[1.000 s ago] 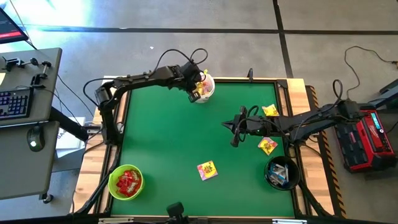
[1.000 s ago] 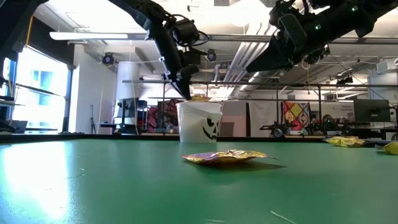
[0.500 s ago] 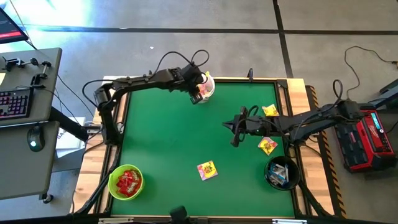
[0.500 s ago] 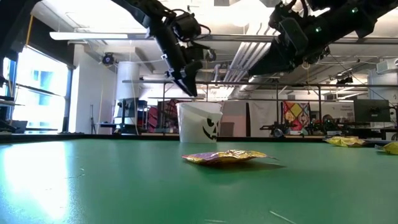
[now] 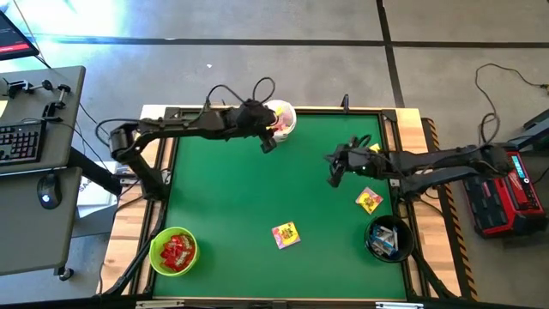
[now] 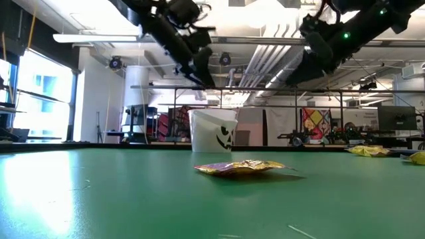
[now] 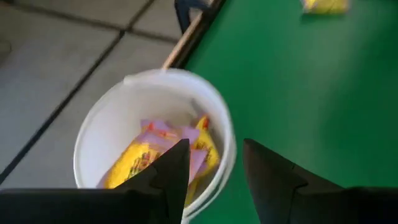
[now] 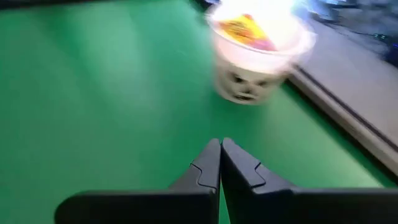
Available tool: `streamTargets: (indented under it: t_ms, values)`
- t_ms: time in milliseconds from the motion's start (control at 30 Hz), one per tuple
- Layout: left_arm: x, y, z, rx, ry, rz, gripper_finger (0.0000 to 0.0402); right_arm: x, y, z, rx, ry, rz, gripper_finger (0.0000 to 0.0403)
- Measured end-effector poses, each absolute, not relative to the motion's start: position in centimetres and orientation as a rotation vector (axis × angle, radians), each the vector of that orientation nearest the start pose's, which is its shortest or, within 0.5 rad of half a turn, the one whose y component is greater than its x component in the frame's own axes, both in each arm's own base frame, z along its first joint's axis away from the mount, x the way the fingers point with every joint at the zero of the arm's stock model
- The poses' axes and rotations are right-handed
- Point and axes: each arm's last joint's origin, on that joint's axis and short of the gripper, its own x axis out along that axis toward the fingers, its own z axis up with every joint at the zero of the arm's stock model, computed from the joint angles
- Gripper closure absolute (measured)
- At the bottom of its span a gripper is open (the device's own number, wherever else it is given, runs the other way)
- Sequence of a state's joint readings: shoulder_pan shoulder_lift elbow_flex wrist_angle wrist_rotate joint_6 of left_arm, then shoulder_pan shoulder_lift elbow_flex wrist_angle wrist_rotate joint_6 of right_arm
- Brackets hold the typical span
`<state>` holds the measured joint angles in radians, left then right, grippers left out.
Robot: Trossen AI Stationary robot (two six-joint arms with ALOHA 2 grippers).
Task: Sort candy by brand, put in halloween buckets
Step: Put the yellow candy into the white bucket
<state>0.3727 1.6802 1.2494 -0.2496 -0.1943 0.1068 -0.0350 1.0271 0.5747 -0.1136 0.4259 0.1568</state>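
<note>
Three round plastic buckets are seen from the high view on a green, matte tabletop (image 5: pixel 232 206) framed in pale wood. The white bucket (image 5: pixel 283 117) is taken as landmark; it stands at the far edge and holds yellow packets. A lime green bucket (image 5: pixel 173 251) with red packets (image 5: pixel 176 250) lies well apart from it at the near left corner, and a black bucket (image 5: pixel 388 238) with white-and-blue bars at the near right corner. Three flat yellow packets are scattered loose: one (image 5: pixel 286 234) toward the near edge, two (image 5: pixel 369 201) (image 5: pixel 373 151) to the right. The left hand (image 5: pixel 268 142) is held just beside the white bucket on an arm stretched along the far edge; the right hand (image 5: pixel 333 176) is kept well apart, its arm extended from the right side. Grey floor and a desk with a keyboard (image 5: pixel 17 142) are shown around the tabletop.

One crinkled foil packet (image 6: pixel 240 167) is seen in the low view lying flat before the white bucket (image 6: pixel 214 129), which bears a black jack-o'-lantern face. An industrial room with ceiling pipes is seen behind.

Two spread fingers (image 7: pixel 175 171) of the left hand (image 7: pixel 216 180) are shown in the left wrist view, empty, over the smooth white rim (image 7: pixel 217 112); yellow and pink wrappers (image 7: pixel 168 152) lie inside.

Both fingers of the right hand (image 8: pixel 220 163) are pressed together in the right wrist view, pointed toward the white bucket (image 8: pixel 255 53).
</note>
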Motion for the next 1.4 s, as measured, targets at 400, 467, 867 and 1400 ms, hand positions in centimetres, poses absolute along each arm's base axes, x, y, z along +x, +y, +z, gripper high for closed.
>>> streamTargets:
  t_ms: [400,467,867,1400]
  values:
    - [30.2,9.5,25.9,0.047,0.499,0.457,0.0261,17.3,-6.4,21.0,0.088,0.768,-0.897,0.0402]
    - [29.6,8.7,25.6,0.053,0.490,0.439,0.0261,16.8,-7.0,20.8,0.110,0.793,-0.949,0.0399]
    - [27.2,4.7,21.5,0.045,0.433,0.351,0.0261,13.3,-10.2,19.7,0.288,0.994,-1.114,0.0299]
    - [26.4,1.6,19.2,0.067,0.455,0.240,0.0261,11.3,-13.9,17.4,0.620,1.092,-1.114,0.0240]
